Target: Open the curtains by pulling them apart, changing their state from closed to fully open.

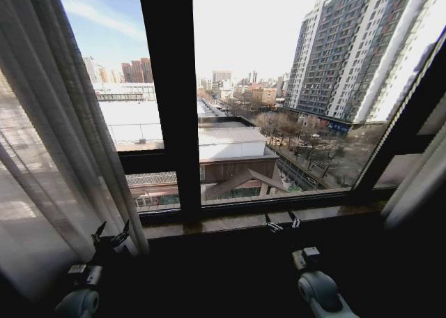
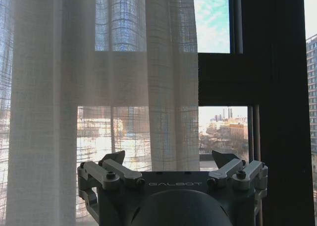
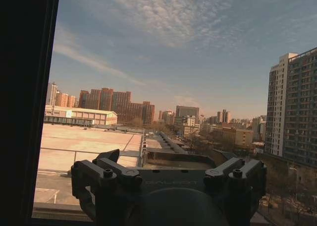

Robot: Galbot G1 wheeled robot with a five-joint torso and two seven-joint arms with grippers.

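Note:
The left curtain (image 1: 49, 144), sheer and cream with vertical pleats, hangs gathered at the window's left side, its inner edge reaching down to my left gripper (image 1: 113, 229). That gripper is open, its fingers just beside the fabric. In the left wrist view the curtain (image 2: 99, 87) hangs a little beyond the open left gripper (image 2: 169, 159), with nothing between the fingers. The right curtain (image 1: 424, 178) is bunched at the far right edge. My right gripper (image 1: 281, 222) is open and held low before the sill, apart from both panels. In the right wrist view the right gripper (image 3: 168, 161) faces bare glass.
A thick black window frame bar (image 1: 171, 102) stands upright in the middle of the window, with a slanted bar (image 1: 408, 116) at the right. A dark sill (image 1: 230, 224) runs along the bottom. City buildings lie beyond the glass.

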